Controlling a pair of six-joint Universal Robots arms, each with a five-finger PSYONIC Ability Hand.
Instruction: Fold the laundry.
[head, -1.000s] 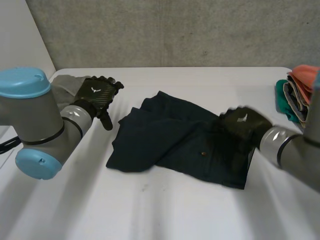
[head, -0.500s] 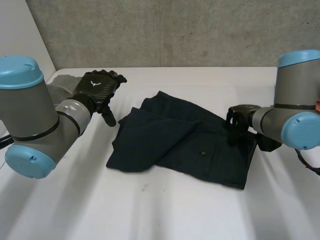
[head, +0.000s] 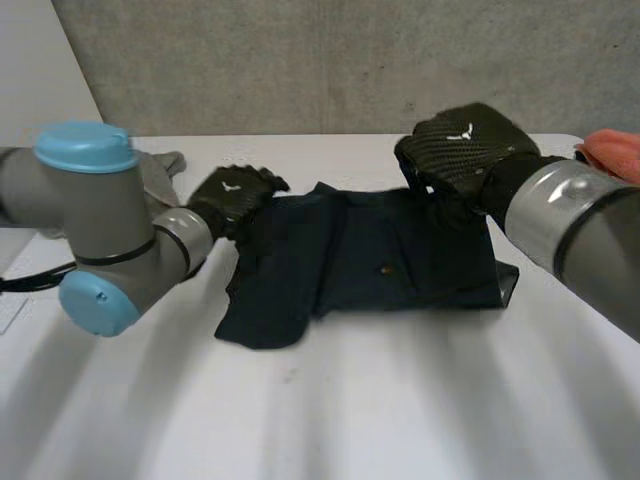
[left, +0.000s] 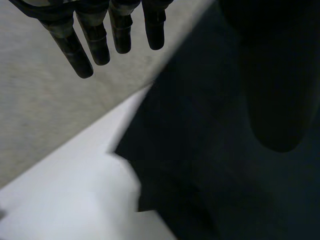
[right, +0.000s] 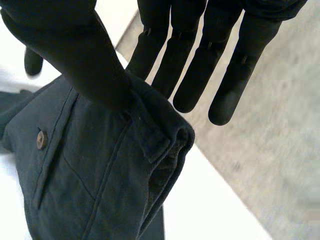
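Head view: dark navy shorts (head: 380, 265) lie mid-table (head: 350, 420), partly bunched, with one leg spread toward the robot's left. The left hand (head: 238, 195) sits just beside the shorts' far left edge; contact can't be made out from here. The right hand (head: 465, 150) is at the shorts' far right corner and has that corner raised off the table. A small button (head: 386, 268) shows near the middle of the shorts. An orange cloth (head: 612, 150) lies well right of the shorts, and a grey cloth (head: 160, 168) lies left of them, behind the left arm.

Left wrist view: the left hand (left: 95, 40) is released, fingers (left: 122, 32) straight and spread, nothing in them. The shorts (left: 225, 150) lie beside and beyond the fingertips, with a bare strip of table (left: 60, 210) next to their edge. The fingers hang clear of the cloth.

Right wrist view: the right hand (right: 75, 50) is grasping the shorts (right: 100, 180) at the waistband (right: 160, 135). The thumb (right: 95, 75) presses on the near face, and the straight fingers (right: 200, 65) back it from behind. The button (right: 41, 139) sits on the shorts below the thumb. The table (right: 205, 210) shows beside the held corner.
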